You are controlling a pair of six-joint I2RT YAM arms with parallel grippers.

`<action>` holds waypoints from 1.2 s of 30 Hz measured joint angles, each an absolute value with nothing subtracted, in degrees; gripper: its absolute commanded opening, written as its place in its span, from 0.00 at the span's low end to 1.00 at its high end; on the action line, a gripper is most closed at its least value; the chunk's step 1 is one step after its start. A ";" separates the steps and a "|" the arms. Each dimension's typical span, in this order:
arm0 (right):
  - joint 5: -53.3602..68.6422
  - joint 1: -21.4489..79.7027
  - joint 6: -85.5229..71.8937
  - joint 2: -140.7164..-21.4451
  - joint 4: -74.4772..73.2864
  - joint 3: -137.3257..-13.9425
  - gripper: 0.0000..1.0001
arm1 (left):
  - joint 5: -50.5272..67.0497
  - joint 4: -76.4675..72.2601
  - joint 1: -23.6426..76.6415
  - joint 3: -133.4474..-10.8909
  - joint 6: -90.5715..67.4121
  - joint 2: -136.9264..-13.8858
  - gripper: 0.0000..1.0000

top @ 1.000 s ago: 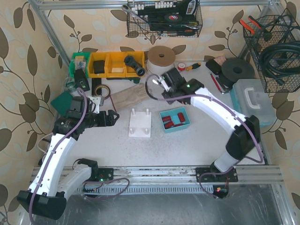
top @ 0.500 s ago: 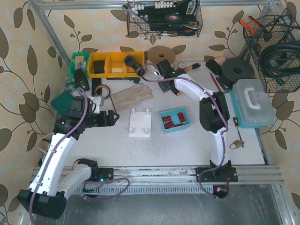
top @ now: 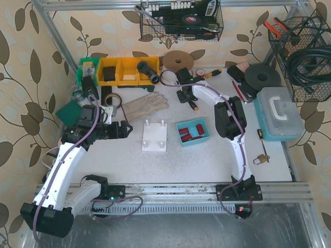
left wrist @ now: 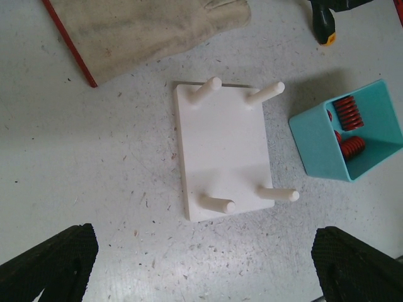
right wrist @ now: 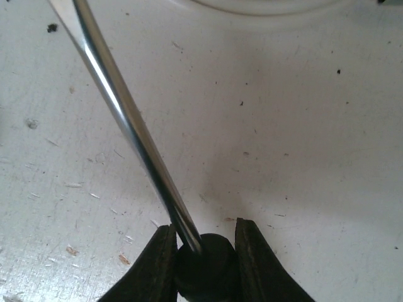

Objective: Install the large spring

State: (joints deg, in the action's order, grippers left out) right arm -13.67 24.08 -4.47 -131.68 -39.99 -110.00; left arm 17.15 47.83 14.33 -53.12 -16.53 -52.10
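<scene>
Several red springs [top: 191, 133] [left wrist: 346, 113] lie in a teal bin [top: 179, 125] [left wrist: 315, 148]; I cannot tell which is the large spring. Left of the bin sits a white board [top: 154, 140] [left wrist: 223, 151] with four bare pegs. My left gripper [top: 124, 129] [left wrist: 208, 270] hovers open and empty just left of the board. At the back of the table my right gripper [top: 184, 93] [right wrist: 204, 236] is shut on a screwdriver [top: 193, 104] [right wrist: 126, 119], gripping the black handle where the steel shaft comes out, low over the table.
A beige work glove [top: 145, 106] [left wrist: 145, 25] lies behind the board. Yellow bins [top: 126, 70], a tape roll [top: 178, 61] and other tools line the back. A clear plastic case [top: 279, 111] stands at the right, with a padlock [top: 260, 158] nearer the front.
The right arm has folded in from the right side, its elbow now standing near the teal bin. Its gripper stays at the back with the screwdriver. The left arm has barely shifted.
</scene>
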 measured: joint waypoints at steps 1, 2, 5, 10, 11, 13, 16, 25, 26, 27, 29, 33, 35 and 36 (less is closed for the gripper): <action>-13.21 23.86 -4.75 -131.76 -40.16 -110.00 0.00 | 17.19 47.83 14.33 -53.12 -16.53 -52.07 0.95; -12.71 23.59 -5.04 -131.79 -40.29 -110.06 0.00 | 17.30 47.81 14.33 -53.12 -16.53 -52.07 0.95; -11.55 23.00 -5.65 -132.57 -41.41 -111.92 0.00 | 17.82 47.81 14.33 -53.12 -16.53 -52.14 0.95; -10.41 22.59 -6.28 -135.57 -42.28 -116.14 0.00 | 18.15 47.81 14.33 -53.12 -16.53 -52.75 0.96; -10.24 22.63 -6.31 -135.87 -42.44 -116.38 0.00 | 18.15 47.81 14.33 -53.12 -16.53 -52.84 0.95; -10.00 22.81 -6.24 -136.07 -42.89 -116.38 0.00 | 18.13 47.81 14.33 -53.12 -16.53 -52.88 0.95; -10.02 23.40 -6.13 -136.07 -43.40 -116.44 0.00 | 18.09 47.81 14.33 -53.12 -16.53 -52.84 0.95; -7.25 24.25 -5.52 -137.67 -44.73 -119.00 0.60 | 18.02 47.83 14.33 -53.12 -16.56 -52.84 0.95; -6.96 24.23 -5.26 -137.67 -44.86 -119.00 0.64 | 18.02 47.83 14.33 -53.12 -16.56 -52.84 0.95; -6.96 24.23 -5.48 -137.67 -44.86 -119.00 0.65 | 18.00 47.83 14.33 -53.12 -16.56 -52.84 0.95; -6.55 24.18 -5.87 -137.62 -44.38 -118.54 0.66 | 18.00 47.86 14.33 -53.12 -16.53 -52.84 0.95; -5.89 24.10 -6.63 -134.76 -42.15 -112.51 0.66 | 17.98 47.86 14.31 -53.12 -16.56 -52.82 0.95; -5.72 24.10 -7.66 -130.58 -41.28 -107.02 0.66 | 17.93 47.86 14.31 -53.12 -16.56 -52.51 0.95; -5.50 24.10 -8.36 -127.87 -40.77 -104.07 0.66 | 17.89 47.86 14.31 -53.12 -16.56 -52.16 0.95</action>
